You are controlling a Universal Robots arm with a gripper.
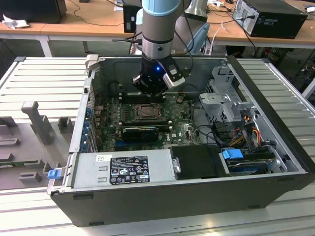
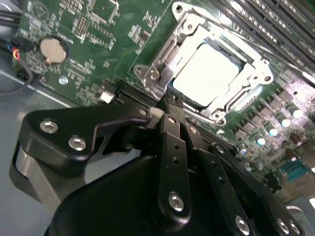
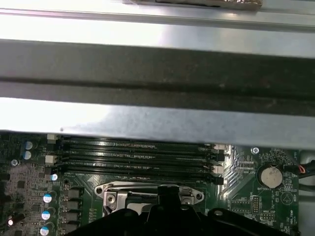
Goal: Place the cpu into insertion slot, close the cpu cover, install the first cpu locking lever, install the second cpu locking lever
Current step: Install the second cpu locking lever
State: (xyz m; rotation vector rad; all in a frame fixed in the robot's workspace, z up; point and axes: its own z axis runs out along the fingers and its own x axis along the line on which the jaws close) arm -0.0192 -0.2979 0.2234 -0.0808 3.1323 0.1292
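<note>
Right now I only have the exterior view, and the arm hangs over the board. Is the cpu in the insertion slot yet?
Observer: Yes. In the second wrist view the cpu sits in the insertion slot, pale face up.
Operator: And the cpu cover?
Observer: The cpu cover appears to lie down over it, its frame around the chip's face.
Operator: Where exactly is the gripper?
Observer: The gripper is at the slot's edge, on a side where memory slots run.
</note>
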